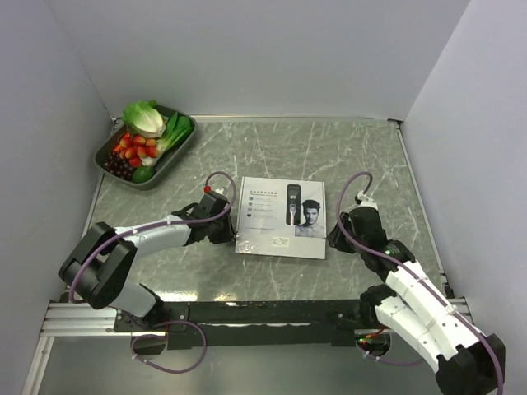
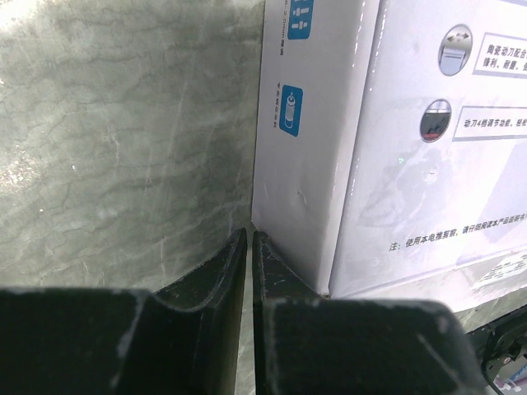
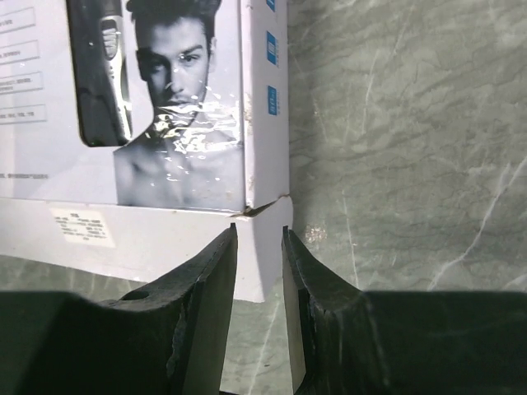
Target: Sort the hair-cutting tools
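Counting for you now: one flat white cardboard box [image 1: 280, 216] is lying lid up on the grey marbled table [image 1: 346, 148]. You are working two arms at it, one at each near corner.

Where are the hair-cutting tools lying, spotter?

The tools themselves are hidden from all three views, so I cannot tell you where they are. Only one printed clipper picture [image 3: 103, 74] is showing on the lid, next to one printed man's face [image 3: 169, 62].

How are my hands standing?

Your left gripper [image 2: 249, 234] is sitting low at the box's near left corner. Its two black fingers [image 2: 218, 284] are standing nearly together, with only a thin slit showing between them and nothing in it. The tips are lying just beside the box's side wall. Your right gripper [image 3: 259, 230] is hanging at the near right corner, its two fingers [image 3: 206, 288] standing a narrow gap apart. The box's corner edge is showing through that gap. I cannot tell whether the pads are pressing the cardboard.

Is anything else sitting on the table?

One dark oblong tray [image 1: 165, 171] is sitting at the far left corner, well apart from the box. It is holding one pale green lettuce head [image 1: 146, 118], one bunch of dark grapes [image 1: 118, 167] and a heap of small red fruits [image 1: 136, 148] too small to count.
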You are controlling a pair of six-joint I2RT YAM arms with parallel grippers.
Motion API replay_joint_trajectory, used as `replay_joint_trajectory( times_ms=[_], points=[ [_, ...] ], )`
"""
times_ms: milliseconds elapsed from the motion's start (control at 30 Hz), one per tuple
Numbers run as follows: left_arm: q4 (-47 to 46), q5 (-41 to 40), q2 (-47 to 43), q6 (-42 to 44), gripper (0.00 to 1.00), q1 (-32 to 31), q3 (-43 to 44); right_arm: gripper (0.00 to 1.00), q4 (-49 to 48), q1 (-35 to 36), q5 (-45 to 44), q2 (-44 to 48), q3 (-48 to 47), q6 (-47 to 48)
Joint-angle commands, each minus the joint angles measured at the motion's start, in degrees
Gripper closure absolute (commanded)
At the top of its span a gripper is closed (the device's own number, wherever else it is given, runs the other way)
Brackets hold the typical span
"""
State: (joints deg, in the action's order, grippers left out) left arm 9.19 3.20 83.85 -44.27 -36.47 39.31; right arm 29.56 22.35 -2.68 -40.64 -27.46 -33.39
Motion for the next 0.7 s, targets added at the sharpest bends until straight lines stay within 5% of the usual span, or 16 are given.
replay_joint_trajectory(
  times_ms=[0, 667],
  points=[
    [-3.3, 1.7, -0.7, -1.2, 0.86, -0.6, 2.3, 0.64, 3.4, 1.6, 0.5, -0.6, -2.5, -1.1],
    [-3.1, 0.8, -0.9, -0.7, 0.87, -0.6, 1.8, 0.65, -5.7, 4.6, -2.2, -11.6, 2.8, -5.5]
  ],
)
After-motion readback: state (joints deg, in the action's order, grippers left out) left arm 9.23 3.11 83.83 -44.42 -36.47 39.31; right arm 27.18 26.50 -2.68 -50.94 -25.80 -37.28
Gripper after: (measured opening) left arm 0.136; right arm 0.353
